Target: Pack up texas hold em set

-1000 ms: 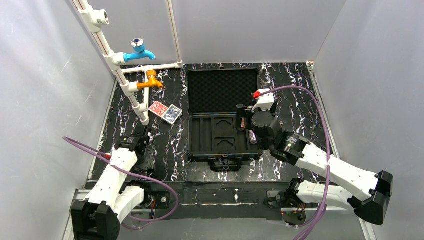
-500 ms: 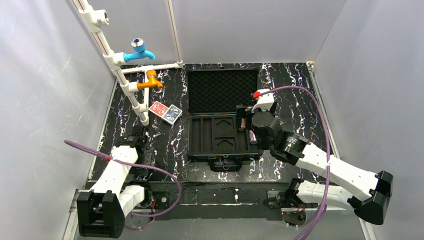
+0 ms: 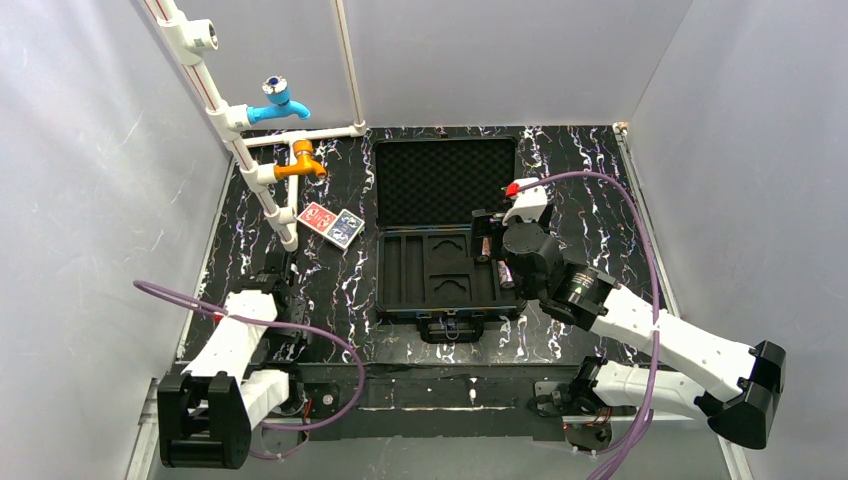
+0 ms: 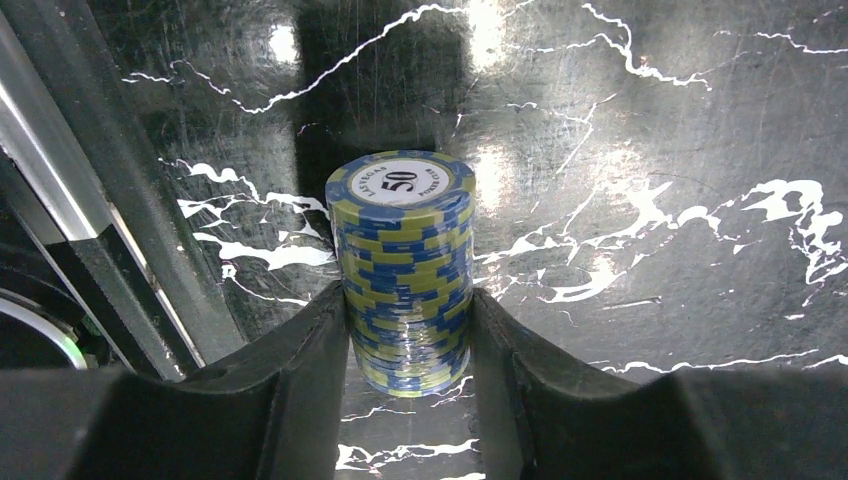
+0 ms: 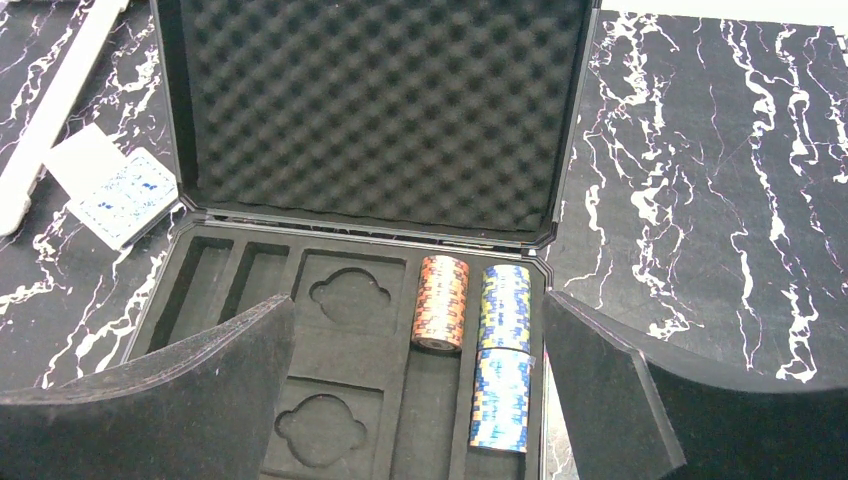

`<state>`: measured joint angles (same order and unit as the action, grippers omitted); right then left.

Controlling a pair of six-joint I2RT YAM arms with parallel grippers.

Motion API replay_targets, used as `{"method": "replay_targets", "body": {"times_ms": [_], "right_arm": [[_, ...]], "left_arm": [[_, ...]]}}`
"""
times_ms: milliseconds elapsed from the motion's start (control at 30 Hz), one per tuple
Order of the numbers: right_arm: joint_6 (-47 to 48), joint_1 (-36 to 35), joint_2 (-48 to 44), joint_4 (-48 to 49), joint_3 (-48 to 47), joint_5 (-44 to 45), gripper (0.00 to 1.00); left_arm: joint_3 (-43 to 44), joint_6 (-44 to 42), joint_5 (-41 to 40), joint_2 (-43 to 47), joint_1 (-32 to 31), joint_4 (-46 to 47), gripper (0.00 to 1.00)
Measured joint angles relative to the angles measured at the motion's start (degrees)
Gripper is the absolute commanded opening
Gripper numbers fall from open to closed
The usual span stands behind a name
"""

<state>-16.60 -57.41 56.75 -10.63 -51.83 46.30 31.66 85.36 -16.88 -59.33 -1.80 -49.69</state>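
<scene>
Left wrist view: my left gripper point(image 4: 408, 335) has both fingers point(image 4: 300, 390) pressed against the sides of a blue-and-yellow chip stack point(image 4: 405, 250). The stack stands upright on the black marbled table point(image 4: 650, 120) with a "50" face on top. The jaws are drawn in to the width of the stack and hold nothing else. The top view places this hand close to the table's left edge, near my base and well apart from the black briefcase point(image 3: 381, 270).

The briefcase lies open at the table's centre. My right gripper point(image 5: 419, 298) hangs over its slotted tray point(image 5: 340, 350), fingers spread wide and gripping nothing. Three chip rolls lie on their sides in the right-hand slots. The nearer blue roll point(image 5: 498, 400) and the farther blue roll point(image 5: 505, 305) sit end to end in the outermost slot, and an orange roll point(image 5: 442, 300) lies in the slot just beside them. The two card-shaped recesses and the narrow left slots are bare. Beyond the tray, the foam lid point(image 5: 370, 110) stands raised on its hinge.

Left of the lid, the red deck point(image 3: 316, 217) and the blue deck point(image 3: 346, 228) rest flat on the table, touching edge to edge, just beside a white pipe point(image 3: 268, 190). Farther back on the pipework are an orange tap point(image 3: 298, 160) and, above it, a blue tap point(image 3: 278, 100).
</scene>
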Motion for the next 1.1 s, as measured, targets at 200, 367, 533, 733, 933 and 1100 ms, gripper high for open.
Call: {"method": "replay_targets", "body": {"times_ms": [200, 367, 533, 733, 933, 1100], "right_arm": [[0.0, 0.0, 0.3, -0.1, 0.0, 0.0, 1.00], [-0.5, 0.0, 0.4, -0.7, 0.0, 1.0, 1.00], [-1.7, 0.0, 0.4, -1.5, 0.0, 2.6, 1.00], [-2.8, 0.0, 0.5, -1.8, 0.0, 2.6, 1.00], [-4.1, 0.0, 1.6, -3.0, 0.0, 2.6, 1.00], [-4.9, 0.0, 2.6, -3.5, 0.0, 2.8, 1.00]], "left_arm": [[-1.7, -4.1, 0.6, 4.2, 0.2, 1.2, 0.00], [-1.8, -12.1, 2.6, 7.8, 0.2, 1.5, 0.00], [-1.6, -20.7, 6.5, 9.3, 0.2, 1.6, 0.00], [-0.8, -29.3, 12.2, 11.1, 0.2, 1.8, 0.00], [-0.7, -33.8, 18.4, 15.5, 0.2, 3.2, 0.00], [1.4, -36.9, 22.9, 15.4, -0.4, 2.9, 0.00]]}}
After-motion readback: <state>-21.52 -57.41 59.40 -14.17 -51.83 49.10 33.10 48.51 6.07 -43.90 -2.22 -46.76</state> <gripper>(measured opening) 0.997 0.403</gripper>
